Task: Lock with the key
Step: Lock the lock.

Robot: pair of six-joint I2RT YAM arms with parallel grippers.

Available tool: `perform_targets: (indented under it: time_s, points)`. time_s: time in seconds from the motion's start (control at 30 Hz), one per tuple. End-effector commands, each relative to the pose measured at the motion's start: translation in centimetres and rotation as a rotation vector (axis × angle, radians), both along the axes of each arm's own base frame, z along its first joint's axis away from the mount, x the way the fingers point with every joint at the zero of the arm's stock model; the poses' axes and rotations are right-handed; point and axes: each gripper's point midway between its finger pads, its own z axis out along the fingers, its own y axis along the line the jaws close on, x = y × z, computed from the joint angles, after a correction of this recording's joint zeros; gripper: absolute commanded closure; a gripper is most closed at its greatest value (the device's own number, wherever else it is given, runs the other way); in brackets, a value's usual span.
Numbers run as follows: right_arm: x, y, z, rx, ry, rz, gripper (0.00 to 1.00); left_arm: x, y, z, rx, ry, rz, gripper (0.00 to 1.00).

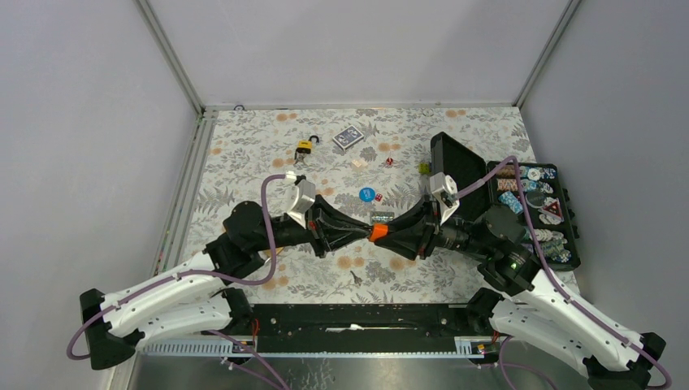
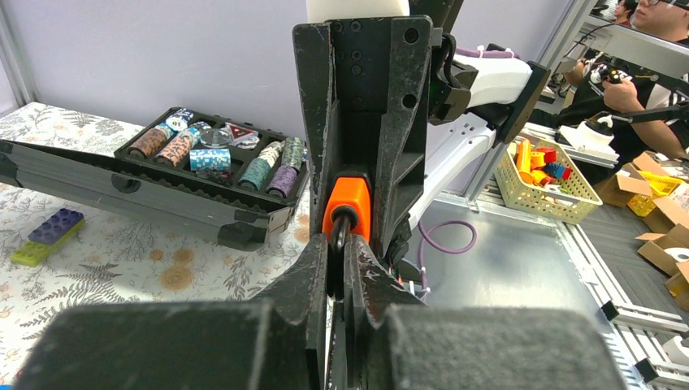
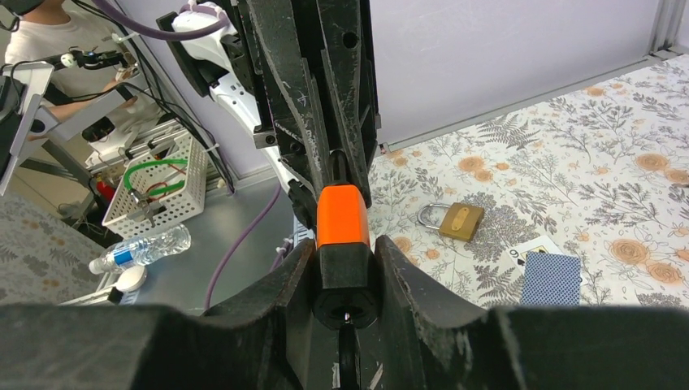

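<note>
An orange padlock (image 1: 377, 233) with a black base is held in the air between both grippers above the middle of the table. My left gripper (image 1: 363, 231) is shut on its black shackle (image 2: 342, 231), to the left of the orange body (image 2: 349, 199). My right gripper (image 1: 390, 234) is shut on the lock's black base (image 3: 347, 280), to the right of the orange body (image 3: 341, 215). A thin dark key (image 3: 348, 357) sticks out of the keyhole towards the right wrist camera, between the fingers. A second, brass padlock (image 1: 305, 148) lies on the table at the back left and also shows in the right wrist view (image 3: 460, 221).
An open black case of poker chips (image 1: 536, 211) stands at the right. A blue card deck (image 1: 348, 138), a blue chip (image 1: 366, 194), red dice (image 1: 378, 196) and a toy brick (image 2: 47, 236) lie on the floral cloth.
</note>
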Motion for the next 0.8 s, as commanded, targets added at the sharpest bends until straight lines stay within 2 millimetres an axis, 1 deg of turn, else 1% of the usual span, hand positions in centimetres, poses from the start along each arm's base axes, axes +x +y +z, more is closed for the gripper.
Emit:
perform_targets:
  time_s: [0.0, 0.23, 0.4, 0.53, 0.57, 0.67, 0.77]
  points:
    - [0.8, 0.8, 2.0, 0.058, -0.026, -0.021, 1.00, -2.9, -2.5, -3.7, 0.128, 0.019, -0.154, 1.00]
    - [0.8, 0.7, 1.9, 0.053, -0.037, -0.028, 1.00, -2.7, -2.3, -3.8, 0.131, 0.013, -0.137, 1.00]
    - [0.7, 0.5, 1.9, 0.053, -0.045, -0.031, 1.00, -2.3, -1.9, -3.6, 0.130, -0.003, -0.102, 1.00]
    - [0.5, 0.0, 2.1, 0.055, -0.073, -0.039, 0.99, -2.0, -1.3, -3.3, 0.108, -0.013, -0.067, 1.00]
    - [0.4, -0.1, 2.1, 0.057, -0.081, -0.039, 0.95, -1.9, -1.1, -3.2, 0.102, -0.013, -0.057, 1.00]
    - [-0.1, -0.6, 2.3, 0.067, -0.107, -0.038, 0.69, -1.7, -0.7, -3.0, 0.088, -0.013, -0.030, 1.00]
    - [-0.6, -1.1, 2.5, 0.074, -0.137, -0.029, 0.55, -1.7, -0.2, -2.8, 0.073, -0.013, -0.013, 1.00]
